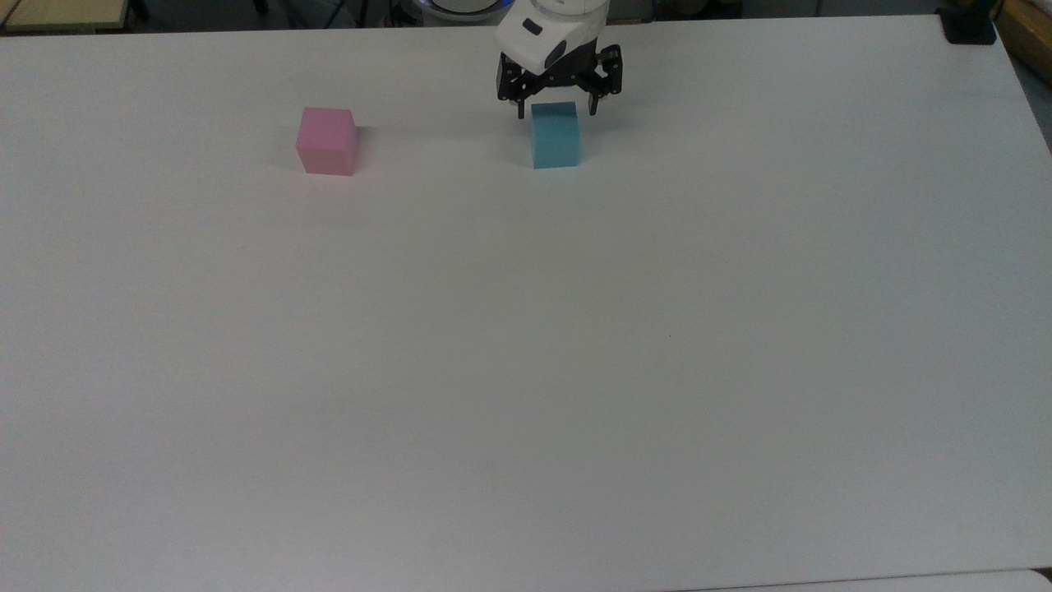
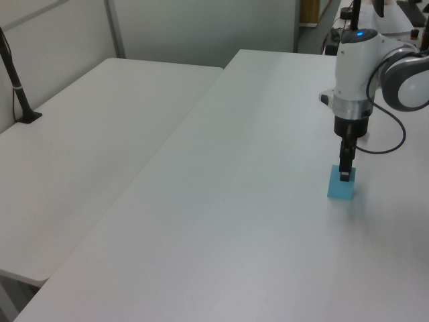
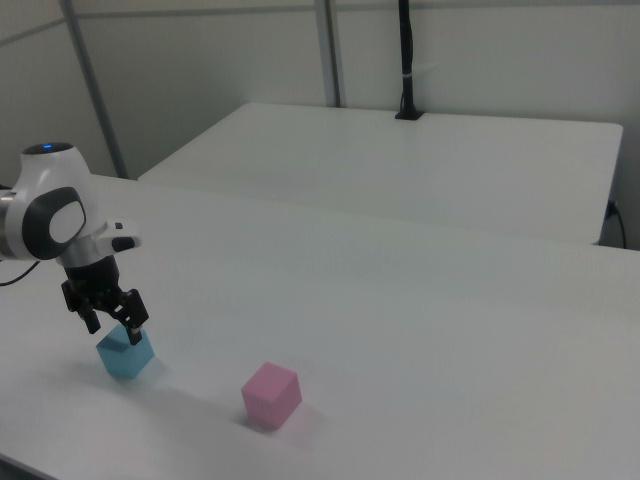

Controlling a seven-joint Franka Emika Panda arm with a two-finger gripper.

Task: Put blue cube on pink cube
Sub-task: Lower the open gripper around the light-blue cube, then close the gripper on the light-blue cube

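Cubes sit on a white table (image 1: 526,370), both in the upper part of the top view: the blue cube (image 1: 555,136) just right of centre, the pink cube (image 1: 327,141) well apart from it toward the upper left. The gripper (image 1: 555,109) hangs directly over the blue cube with its black fingers (image 1: 519,105) spread wider than the cube, one tip at each upper corner, holding nothing. In the left view the gripper (image 2: 345,176) stands at the blue cube (image 2: 341,184) in the right of the frame. In the right view the gripper (image 3: 113,330) and blue cube (image 3: 126,353) are at lower left, the pink cube (image 3: 271,394) lower centre.
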